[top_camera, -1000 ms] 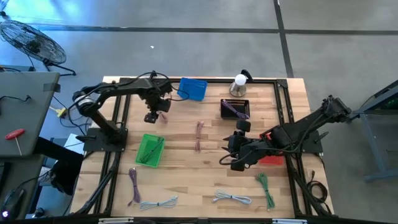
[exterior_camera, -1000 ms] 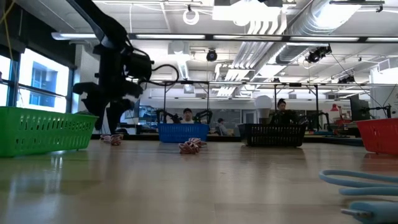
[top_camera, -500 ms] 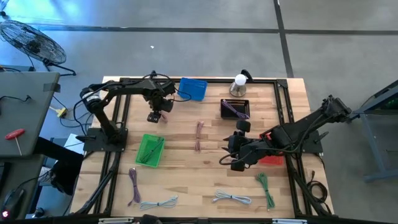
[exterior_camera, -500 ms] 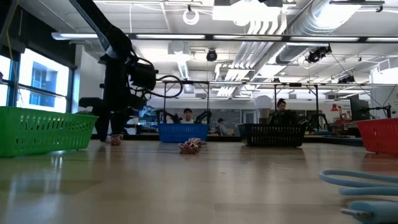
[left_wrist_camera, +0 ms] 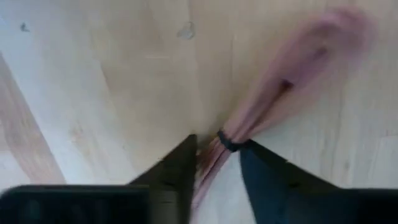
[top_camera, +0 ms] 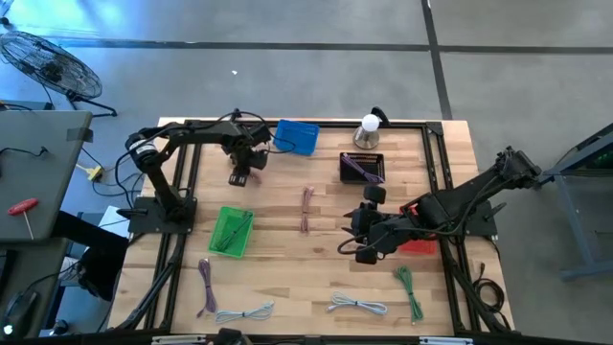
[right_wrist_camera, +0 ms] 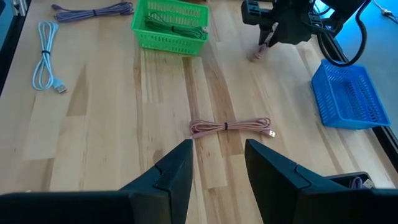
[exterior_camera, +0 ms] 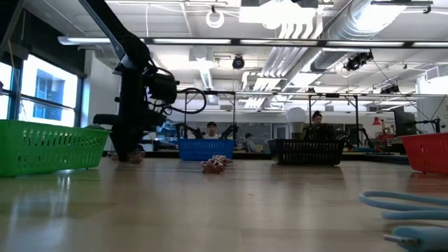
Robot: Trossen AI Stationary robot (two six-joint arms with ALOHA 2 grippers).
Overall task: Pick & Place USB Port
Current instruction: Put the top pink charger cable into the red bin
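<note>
Two arms are seen over the wooden table [top_camera: 287, 251]. At the left, the left gripper [left_wrist_camera: 216, 163] is lowered right to the tabletop near the blue basket [top_camera: 297, 137], its fingers [left_wrist_camera: 177, 168] parted around a bundled pink cable [left_wrist_camera: 273, 102], one on each side just at the black tie; the cable is not yet clamped and lies flat on the wood. Nearer the front edge, a green basket [top_camera: 231, 231] is set down with cables inside. In the middle, a second pink cable [top_camera: 306, 208] is laid out. Further right, a black basket [top_camera: 362, 168] is placed, and the right gripper [right_wrist_camera: 216, 163] is held above the table beside a red basket [top_camera: 418, 245], open and empty.
</note>
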